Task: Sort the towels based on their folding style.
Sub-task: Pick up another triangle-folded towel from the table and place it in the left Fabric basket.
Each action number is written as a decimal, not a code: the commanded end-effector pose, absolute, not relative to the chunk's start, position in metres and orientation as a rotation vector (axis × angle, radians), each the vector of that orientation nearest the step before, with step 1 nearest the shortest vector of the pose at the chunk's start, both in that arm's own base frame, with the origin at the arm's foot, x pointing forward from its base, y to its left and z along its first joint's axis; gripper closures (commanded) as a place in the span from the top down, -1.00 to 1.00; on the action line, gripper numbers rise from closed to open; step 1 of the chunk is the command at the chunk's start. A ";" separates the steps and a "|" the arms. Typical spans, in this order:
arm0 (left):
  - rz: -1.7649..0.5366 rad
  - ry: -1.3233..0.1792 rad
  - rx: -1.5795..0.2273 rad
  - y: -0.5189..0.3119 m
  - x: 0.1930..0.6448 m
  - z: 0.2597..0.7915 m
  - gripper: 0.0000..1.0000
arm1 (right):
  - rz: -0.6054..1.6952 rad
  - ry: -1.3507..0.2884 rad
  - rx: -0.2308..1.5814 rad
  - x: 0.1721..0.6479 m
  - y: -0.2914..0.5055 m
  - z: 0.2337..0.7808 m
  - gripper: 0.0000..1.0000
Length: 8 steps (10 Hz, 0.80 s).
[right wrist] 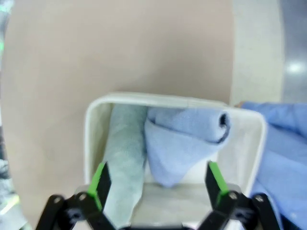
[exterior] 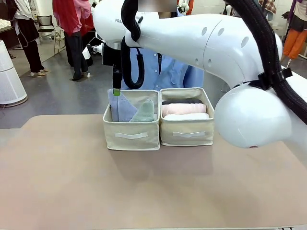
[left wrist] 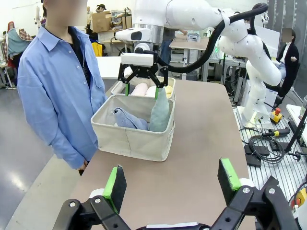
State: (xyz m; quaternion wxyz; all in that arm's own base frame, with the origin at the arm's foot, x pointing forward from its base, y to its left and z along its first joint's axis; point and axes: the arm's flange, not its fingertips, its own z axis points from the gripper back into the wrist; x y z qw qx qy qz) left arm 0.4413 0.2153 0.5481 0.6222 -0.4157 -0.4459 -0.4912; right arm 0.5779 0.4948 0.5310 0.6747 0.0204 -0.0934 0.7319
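Two cone towels, blue [right wrist: 184, 143] and mint [right wrist: 123, 158], lean in the left box [exterior: 130, 135], at 12 o'clock from the right gripper [right wrist: 156, 184] directly above, fingers apart, nothing held; left gripper [left wrist: 172, 184] far, also apart; rolls fill the right box [exterior: 188, 136].

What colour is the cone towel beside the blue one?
Mint green, clearest in the right wrist view.
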 end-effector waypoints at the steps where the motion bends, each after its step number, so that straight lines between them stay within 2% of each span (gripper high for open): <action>1: -1.143 -1.036 -0.952 0.217 0.439 0.548 1.00 | 1.553 -0.055 -0.129 0.547 0.472 0.551 1.00; 2: -1.143 -1.036 -0.952 0.217 0.439 0.548 1.00 | 1.497 0.017 -0.199 0.530 0.446 0.555 1.00; 4: -1.143 -1.036 -0.952 0.217 0.439 0.548 1.00 | 1.388 0.110 -0.227 0.493 0.373 0.564 1.00; 8: -1.143 -1.036 -0.952 0.217 0.439 0.548 1.00 | 1.145 0.026 -0.131 0.450 0.254 0.567 1.00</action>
